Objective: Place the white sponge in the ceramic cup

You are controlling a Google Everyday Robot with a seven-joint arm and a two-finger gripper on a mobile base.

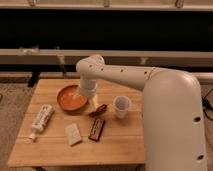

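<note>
Can't tell state of gripper, down at rim of orange bowl (59, 97). Can't read print on tube (42, 118). Seeing white sponge (73, 134) left of ceramic cup (121, 106).

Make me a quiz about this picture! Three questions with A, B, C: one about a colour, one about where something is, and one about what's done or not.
1. What colour is the bowl? A. blue B. orange C. green
2. Where is the gripper? A. at the bowl's right rim B. on the floor C. up by the wall
3. Is the white sponge in the ceramic cup? A. yes, inside B. no, flat on the table C. no, lifted up
Answers: 1 B, it looks orange-brown. 2 A, the arm reaches down there. 3 B, it lies between the tube and the dark bar.
</note>
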